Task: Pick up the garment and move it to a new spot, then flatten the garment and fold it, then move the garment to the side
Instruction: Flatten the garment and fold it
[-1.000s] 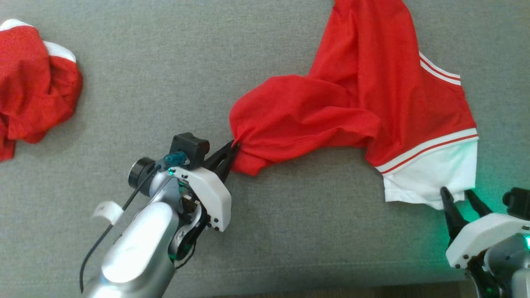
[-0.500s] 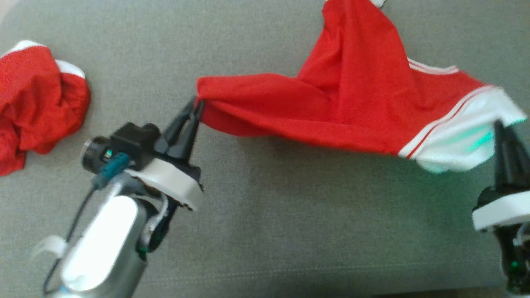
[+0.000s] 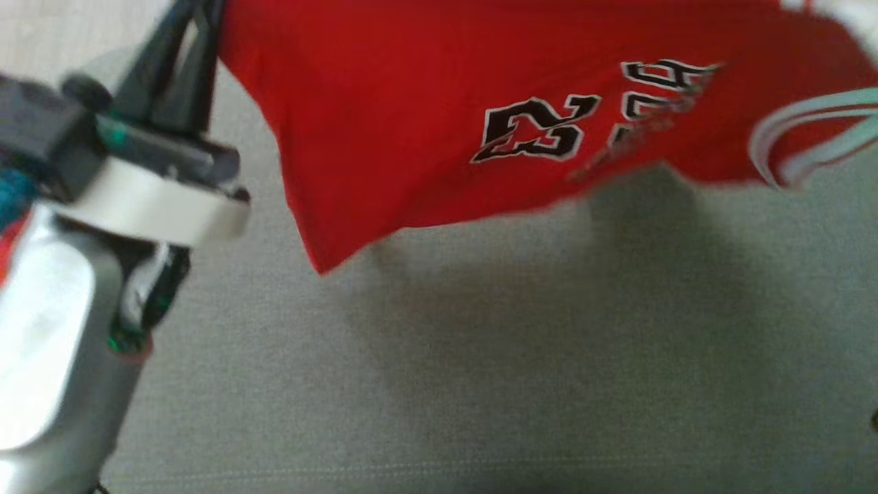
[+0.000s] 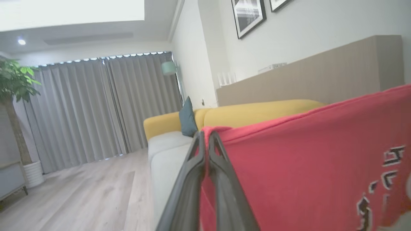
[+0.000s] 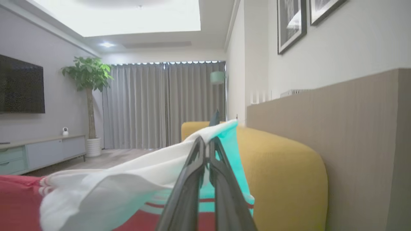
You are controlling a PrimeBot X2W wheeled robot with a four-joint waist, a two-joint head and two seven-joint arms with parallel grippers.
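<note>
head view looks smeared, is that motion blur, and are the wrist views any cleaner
Head view: motion blur, the garment and its lettering streaked, a soft shadow on the grey cushion beneath, glare on the left forearm. Left wrist view: sharper, ceiling panel blown out. Right wrist view: sharp, cyan tint on the white hem.

Black number [image 3: 535, 130], seemingly 23, on red garment [image 3: 384, 123], lettering [image 3: 662, 75] blurred

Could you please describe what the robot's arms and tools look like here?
The left tool has two long, dark, tapering fingers set in a white collar beside a dark camera block. Its forearm is glossy silver, with a teal plug and small green lights. The right tool has the same slim dark fingers.
</note>
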